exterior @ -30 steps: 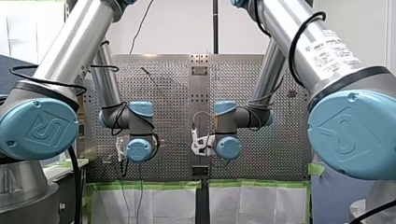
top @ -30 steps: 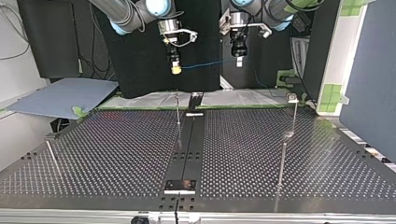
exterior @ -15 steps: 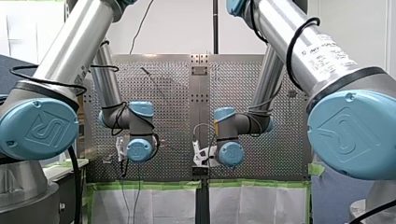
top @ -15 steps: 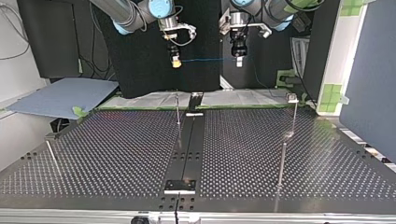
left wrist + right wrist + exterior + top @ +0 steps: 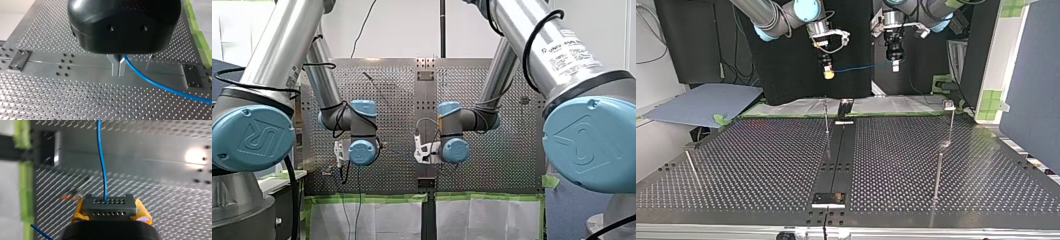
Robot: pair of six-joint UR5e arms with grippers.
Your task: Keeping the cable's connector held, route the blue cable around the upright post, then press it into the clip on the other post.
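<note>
Front view: my left arm (image 5: 362, 151) and my right arm (image 5: 454, 150) hang over the perforated table (image 5: 492, 100), their wrists hiding the fingers.

Top view: my right gripper (image 5: 827, 75) and my left gripper (image 5: 894, 66) hover by the table's arm-side edge with the blue cable (image 5: 861, 68) strung between them. The upright post (image 5: 826, 117) stands at that edge's middle, the clip post (image 5: 950, 120) towards its corner. My right gripper has risen since half a second ago.

Left wrist view: metal fingers (image 5: 115, 67) pinch the cable.

Right wrist view: yellow pads (image 5: 142, 212) clamp the connector (image 5: 109, 206).
</note>
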